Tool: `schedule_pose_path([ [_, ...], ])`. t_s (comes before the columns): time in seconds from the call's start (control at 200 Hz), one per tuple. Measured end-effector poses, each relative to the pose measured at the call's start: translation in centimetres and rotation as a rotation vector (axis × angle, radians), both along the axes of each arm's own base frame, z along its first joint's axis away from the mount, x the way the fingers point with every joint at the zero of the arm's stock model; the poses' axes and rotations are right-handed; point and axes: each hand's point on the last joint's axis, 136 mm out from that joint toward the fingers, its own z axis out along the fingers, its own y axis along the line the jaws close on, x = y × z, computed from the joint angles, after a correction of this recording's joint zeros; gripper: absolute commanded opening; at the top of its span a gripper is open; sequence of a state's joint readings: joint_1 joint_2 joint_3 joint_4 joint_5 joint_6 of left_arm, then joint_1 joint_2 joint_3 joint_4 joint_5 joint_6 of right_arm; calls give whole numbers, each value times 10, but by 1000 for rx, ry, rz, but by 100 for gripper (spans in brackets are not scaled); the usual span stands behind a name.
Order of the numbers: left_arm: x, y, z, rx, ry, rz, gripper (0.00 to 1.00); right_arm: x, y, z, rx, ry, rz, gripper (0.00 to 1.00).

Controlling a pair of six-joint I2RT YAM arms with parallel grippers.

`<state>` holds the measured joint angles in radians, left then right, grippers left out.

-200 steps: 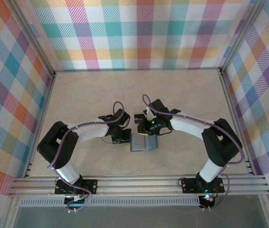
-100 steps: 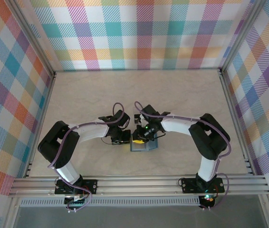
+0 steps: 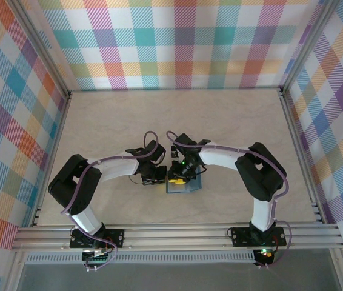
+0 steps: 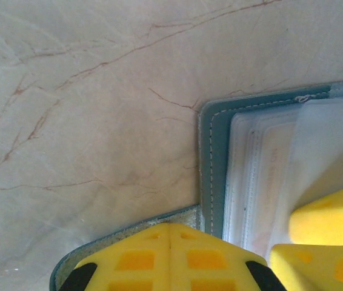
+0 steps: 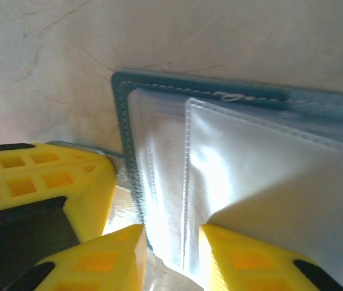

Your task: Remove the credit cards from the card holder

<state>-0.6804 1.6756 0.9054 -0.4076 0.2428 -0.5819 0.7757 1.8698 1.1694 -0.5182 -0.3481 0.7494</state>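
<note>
The card holder is a teal wallet lying open on the table between the two arms, with clear plastic sleeves inside its stitched teal edge. The credit cards are hidden; I cannot make any out in the sleeves. My left gripper is shut, and its yellow tips rest on the wallet's grey flap at the left side. My right gripper is open, its jaws standing either side of the sleeves' near edge. From above, the left gripper and the right gripper nearly touch over the wallet's left end.
The pale marbled tabletop stretches away behind the wallet. Checked cloth walls and a metal frame close the workspace. The right gripper's yellow fingers crowd the left wrist view's right side.
The right arm has swung left and down onto the wallet's left end, and its jaws have spread wider. The left arm and the wallet have stayed put.
</note>
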Motion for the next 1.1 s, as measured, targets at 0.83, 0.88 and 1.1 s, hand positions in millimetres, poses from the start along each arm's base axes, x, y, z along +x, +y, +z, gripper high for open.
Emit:
schedule_pose_path([
  [0.83,0,-1,0,-3,0,0,0,6,-58,10,-482,-130,70,56],
  [0.88,0,-1,0,-3,0,0,0,6,-61,10,-496,-132,71,56],
  [1.1,0,-1,0,-3,1,0,0,7,-76,10,-568,-148,73,57],
])
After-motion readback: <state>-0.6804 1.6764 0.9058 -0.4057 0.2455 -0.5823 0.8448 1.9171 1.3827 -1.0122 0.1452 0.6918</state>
